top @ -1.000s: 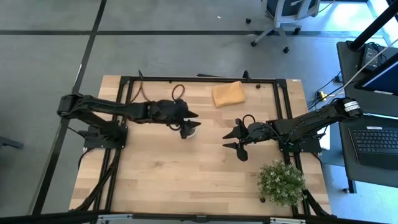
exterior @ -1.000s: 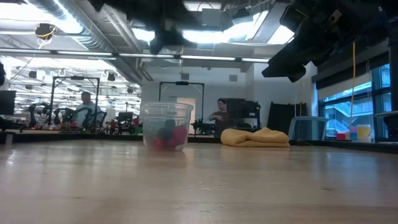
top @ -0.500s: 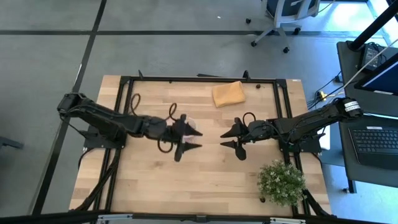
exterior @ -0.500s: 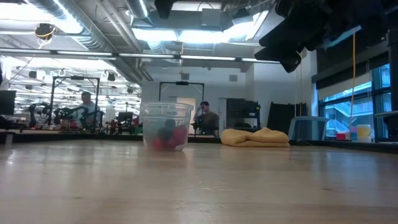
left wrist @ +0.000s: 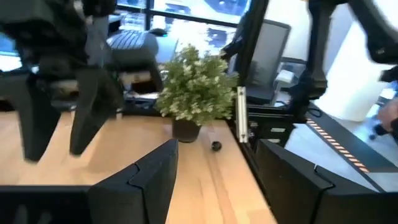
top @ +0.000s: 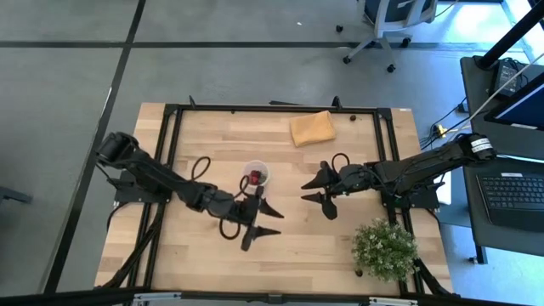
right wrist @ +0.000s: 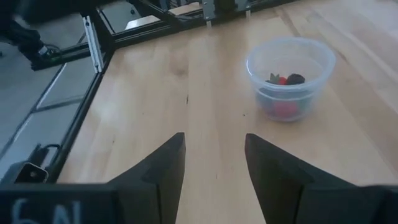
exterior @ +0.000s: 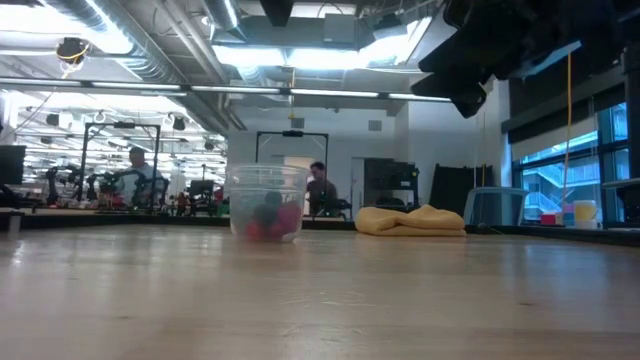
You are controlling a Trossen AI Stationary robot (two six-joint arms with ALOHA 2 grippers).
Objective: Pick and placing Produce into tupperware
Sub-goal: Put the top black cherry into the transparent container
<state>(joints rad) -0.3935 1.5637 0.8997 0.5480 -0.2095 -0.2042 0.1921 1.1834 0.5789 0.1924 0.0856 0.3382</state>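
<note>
Sitting on the wooden table (top: pixel 204 255), the clear tupperware (top: pixel 256 174) holds red and dark produce (right wrist: pixel 285 79). Both pincers, left gripper (top: pixel 269 221) and right gripper (top: pixel 311 190), are partly open and empty.

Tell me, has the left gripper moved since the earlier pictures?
Yes. In the high view the left gripper has pulled back from above the tupperware toward the table's near edge; its jaws are open.

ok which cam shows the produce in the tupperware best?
Right wrist view: it looks down into the tupperware at the produce. High view shows only a red speck; low view shows blurred colour through the wall. Left wrist view shows none.
</note>
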